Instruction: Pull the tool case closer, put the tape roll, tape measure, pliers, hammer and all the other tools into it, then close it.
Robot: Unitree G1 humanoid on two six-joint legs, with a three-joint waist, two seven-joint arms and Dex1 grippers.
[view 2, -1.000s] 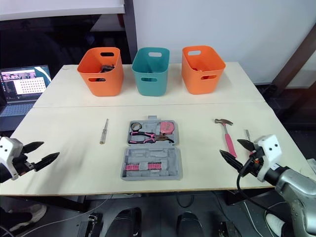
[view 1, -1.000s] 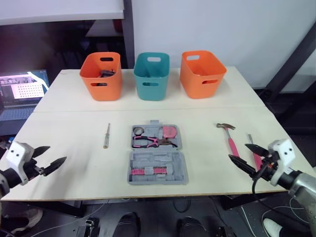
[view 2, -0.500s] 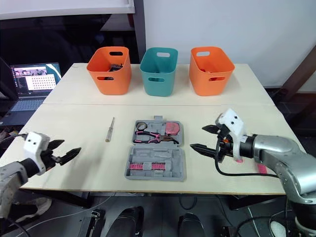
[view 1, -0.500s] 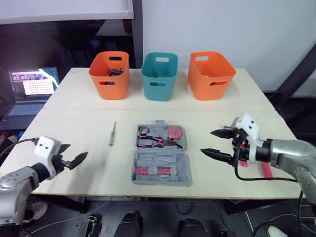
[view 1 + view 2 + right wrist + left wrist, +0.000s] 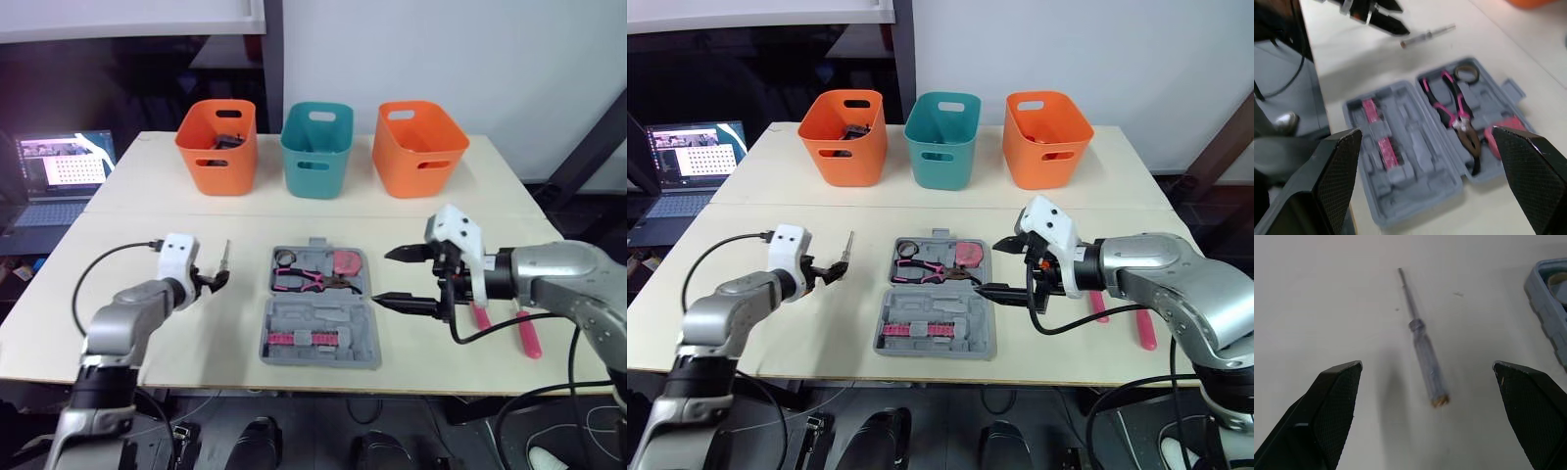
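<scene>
Our left claw (image 5: 215,282) hangs spread just short of the slim, clear-handled screwdriver (image 5: 224,264). Our right claw (image 5: 390,278) gapes beside the open tool case (image 5: 315,336), moulded grey plastic on the pale surface (image 5: 147,323). We judge the pliers (image 5: 306,282), tape roll (image 5: 282,258) and pink tape measure (image 5: 343,262) stowed. The screwdriver, two pink-handled tools (image 5: 479,315) and the closing remain.

Open case (image 5: 316,333) mid-table holds pliers (image 5: 304,281), tape roll (image 5: 282,258) and tape measure (image 5: 345,262). Right gripper (image 5: 380,276), fingers spread, sits just right of it. Left gripper (image 5: 217,282) is at the screwdriver's (image 5: 224,257) near end, left of case.
</scene>
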